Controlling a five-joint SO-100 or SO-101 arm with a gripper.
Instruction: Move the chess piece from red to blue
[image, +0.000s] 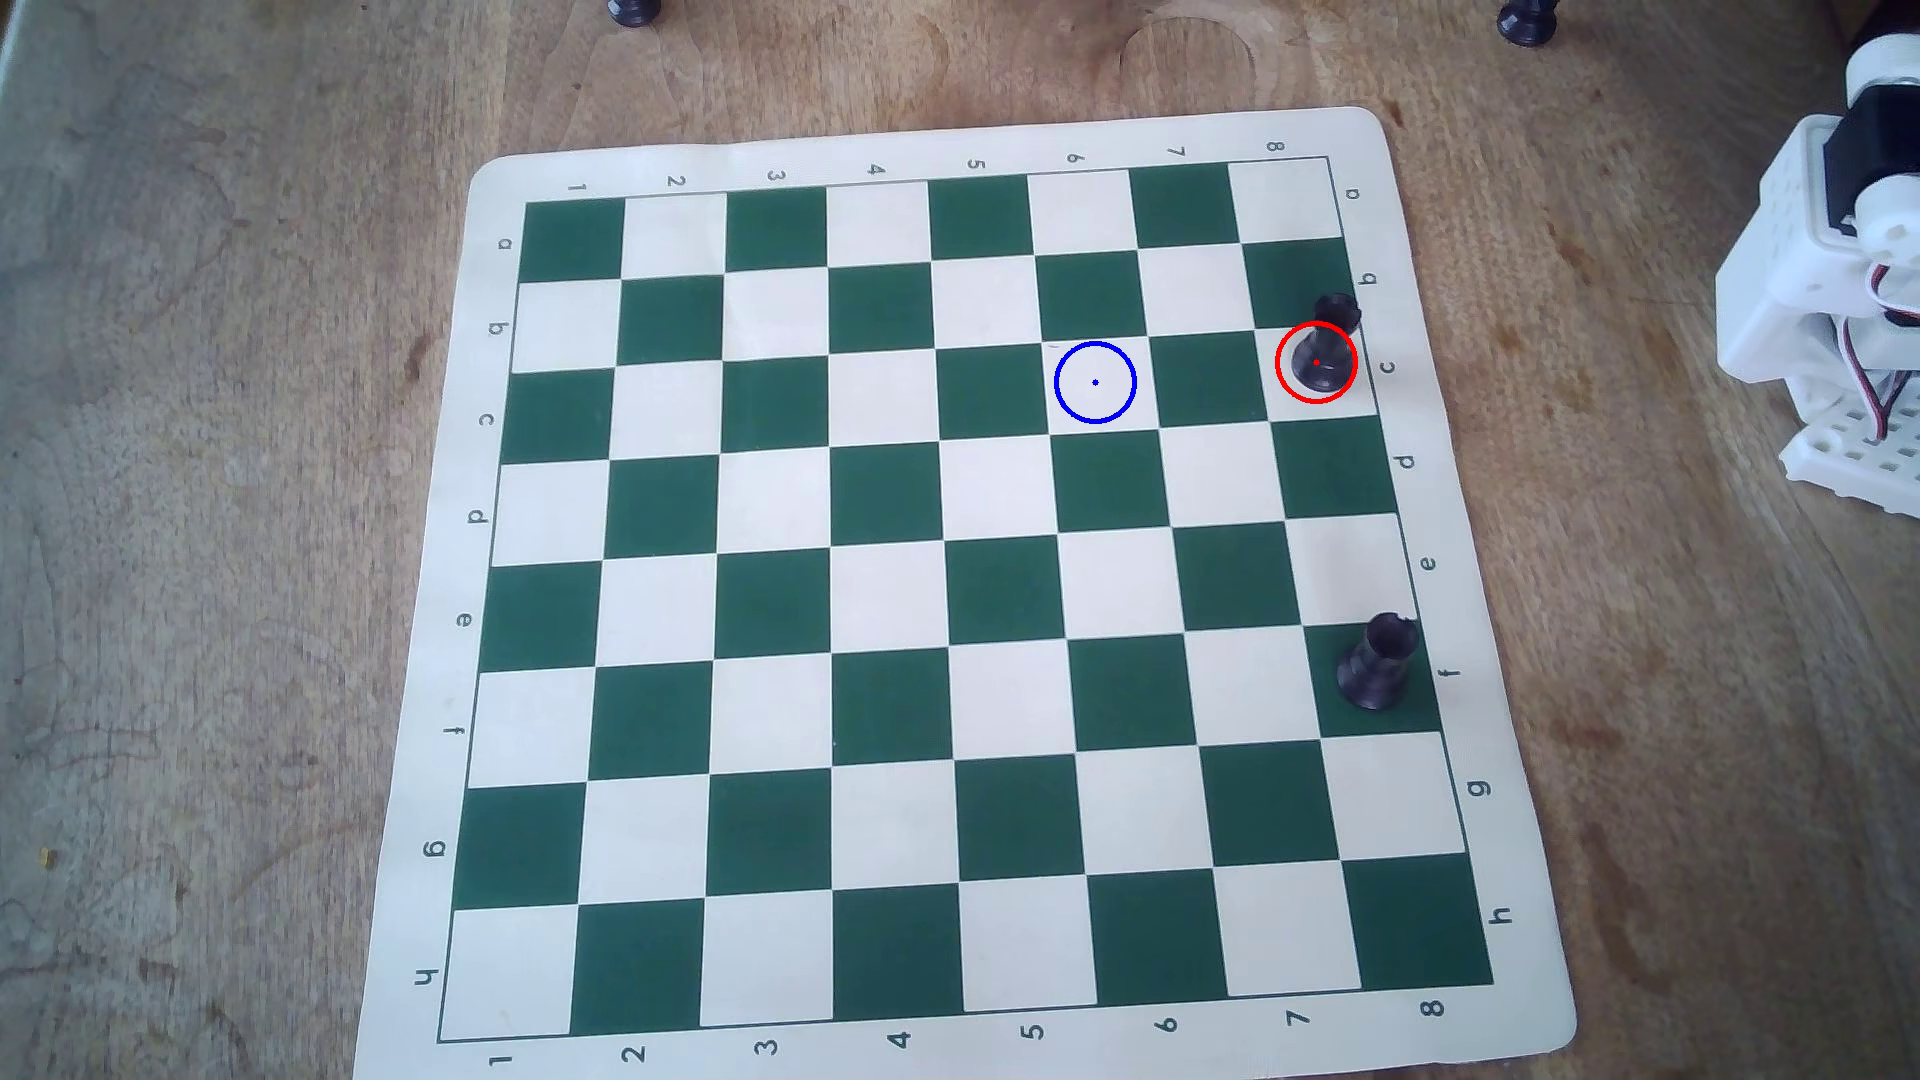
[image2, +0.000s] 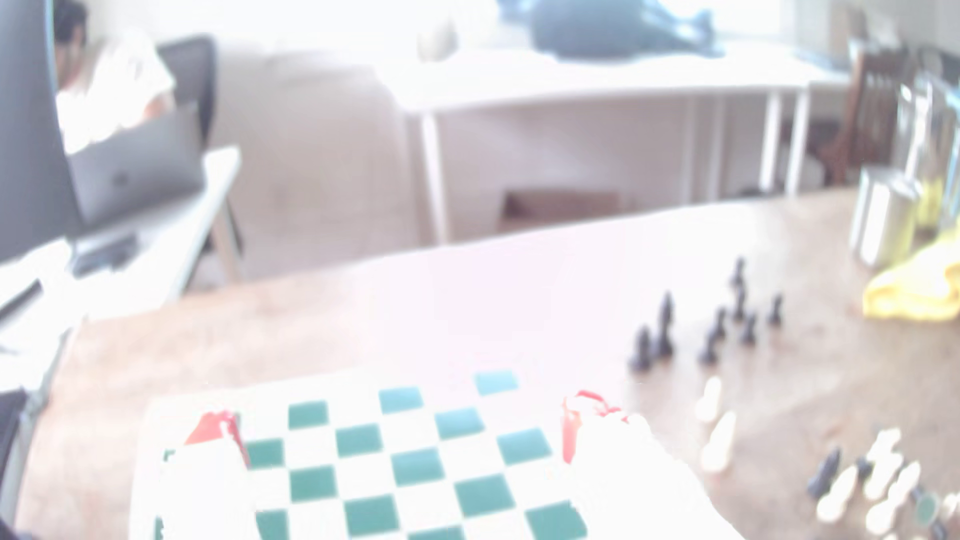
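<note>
**A:** Where does the chess piece stand?

**B:** In the overhead view the chess piece (image: 1320, 358), small and black, stands upright inside the red ring (image: 1315, 361), on a pale square at the right edge of the board (image: 966, 592), in the upper right of the frame. The blue ring (image: 1095, 382) marks a pale square to its left, with one green square between them. It is empty.

**A:** And the hand?

**B:** The wrist view is blurred and washed out. At the bottom of that frame the hand (image2: 400, 441) shows two red-tipped fingers set wide apart with nothing between them. It looks out across the board, raised and far from the piece. Only the arm's white base (image: 1829, 312) shows at the right edge of the overhead view.

**A:** What would make the reach go well?

**B:** I judge the approach is already under way. Come down from above, keeping the fingers wide, and close on the slim waist. A stockier black piece (image: 1377, 665) stands further down the same edge, well apart, and should not hinder. Spare pieces (image2: 706, 327) sit off the board on the worktop (image: 208, 519).
</note>
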